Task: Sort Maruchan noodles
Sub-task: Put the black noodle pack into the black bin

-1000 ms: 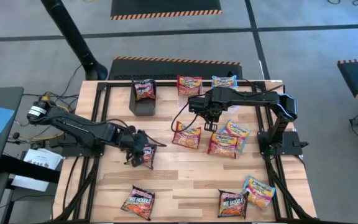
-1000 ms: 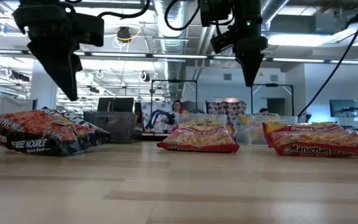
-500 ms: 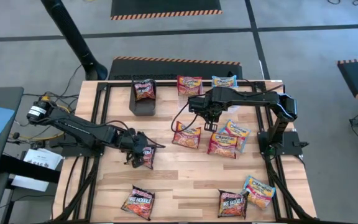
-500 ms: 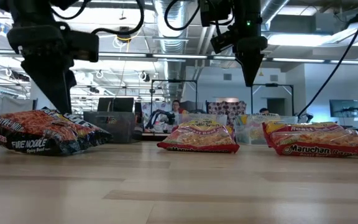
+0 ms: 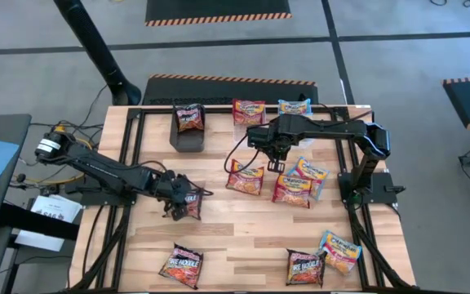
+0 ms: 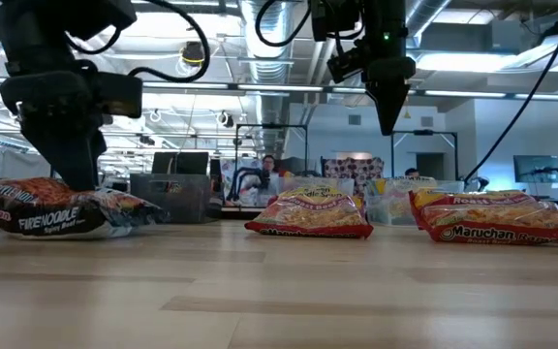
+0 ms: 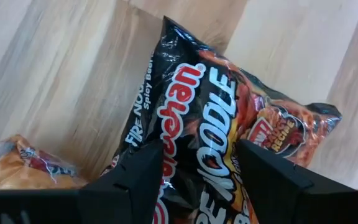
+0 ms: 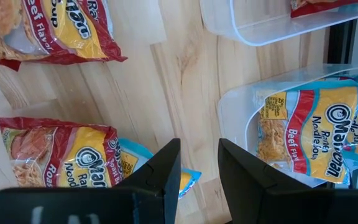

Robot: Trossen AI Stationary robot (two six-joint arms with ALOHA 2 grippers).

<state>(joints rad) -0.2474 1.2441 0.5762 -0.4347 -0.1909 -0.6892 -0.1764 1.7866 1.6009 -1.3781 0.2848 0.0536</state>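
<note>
Straddling the black Fire Noodle packet (image 7: 229, 118) at the table's left-middle, the left gripper (image 7: 197, 165) hangs wide and empty — it should settle lower and pinch across the middle — while the right gripper (image 5: 273, 161) waits half-parted over the red packets (image 5: 246, 178).

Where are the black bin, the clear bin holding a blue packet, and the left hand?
Black bin (image 5: 188, 139), high view, front wall.
Clear bin (image 8: 241, 106), right wrist view, rim.
Left hand (image 5: 179, 207), high view, between fingertips.
</note>
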